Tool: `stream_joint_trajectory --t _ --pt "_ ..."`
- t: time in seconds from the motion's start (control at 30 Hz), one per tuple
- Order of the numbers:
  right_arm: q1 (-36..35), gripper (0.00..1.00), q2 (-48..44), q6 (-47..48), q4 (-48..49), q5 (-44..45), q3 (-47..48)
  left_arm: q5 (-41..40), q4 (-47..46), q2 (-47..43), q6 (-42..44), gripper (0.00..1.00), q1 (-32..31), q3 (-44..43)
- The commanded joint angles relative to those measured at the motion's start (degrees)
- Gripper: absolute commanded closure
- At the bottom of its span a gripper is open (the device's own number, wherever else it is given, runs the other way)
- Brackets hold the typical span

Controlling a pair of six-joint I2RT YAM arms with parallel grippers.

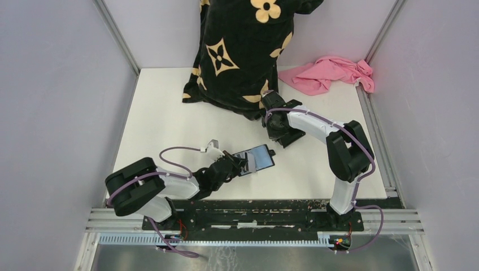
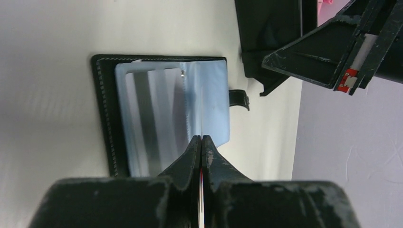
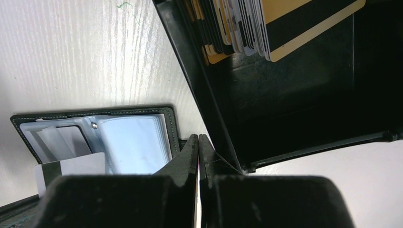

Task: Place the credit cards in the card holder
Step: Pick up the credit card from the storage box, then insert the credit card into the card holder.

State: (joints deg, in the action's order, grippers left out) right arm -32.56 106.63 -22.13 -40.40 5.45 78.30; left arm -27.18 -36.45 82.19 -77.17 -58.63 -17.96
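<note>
The left pincer (image 2: 201, 140) is clamping a whitish card (image 3: 71, 167) between its pressed-together fingers. It is presenting the card to the open card holder (image 1: 258, 159), which is lying face up close to the near edge of the worktop (image 1: 164, 118), about midway along it.

In the left wrist view the card is showing only as a thin line. It is tilted, its broad face showing from above, with its long axis running across the fingertips, roughly front to back. It is hovering about over the fold; I cannot tell whether it is touching.

To do this step well, I judge the wrist needs rolling so the card lies nearly flat against a clear pocket. The leading long edge should then slide squarely into the pocket mouth, slowly, because the light holder is likely to skid.

The right pincer (image 3: 198, 137) is sitting by the black tray (image 3: 294, 95) of spare cards, nearer the far right corner. Its jaws are together and nothing is showing past the tips.

Opened out, the holder is looking clearly oblong. Its fold is running roughly near to far, and its clasp tab (image 2: 239, 99) is pointing towards the right edge.
</note>
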Motion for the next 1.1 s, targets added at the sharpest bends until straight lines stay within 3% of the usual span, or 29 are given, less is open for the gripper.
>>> stream_joint_trajectory --t 0.0,1.07 --pt "-1.07 0.99 -0.42 1.29 -0.93 2.21 1.45 -4.34 -6.42 3.13 -2.01 0.97 -0.80 -3.76" --pt "-5.10 0.99 3.40 -1.70 -2.43 1.58 -3.89 -17.77 -2.47 7.15 -5.36 0.97 -5.77 -3.61"
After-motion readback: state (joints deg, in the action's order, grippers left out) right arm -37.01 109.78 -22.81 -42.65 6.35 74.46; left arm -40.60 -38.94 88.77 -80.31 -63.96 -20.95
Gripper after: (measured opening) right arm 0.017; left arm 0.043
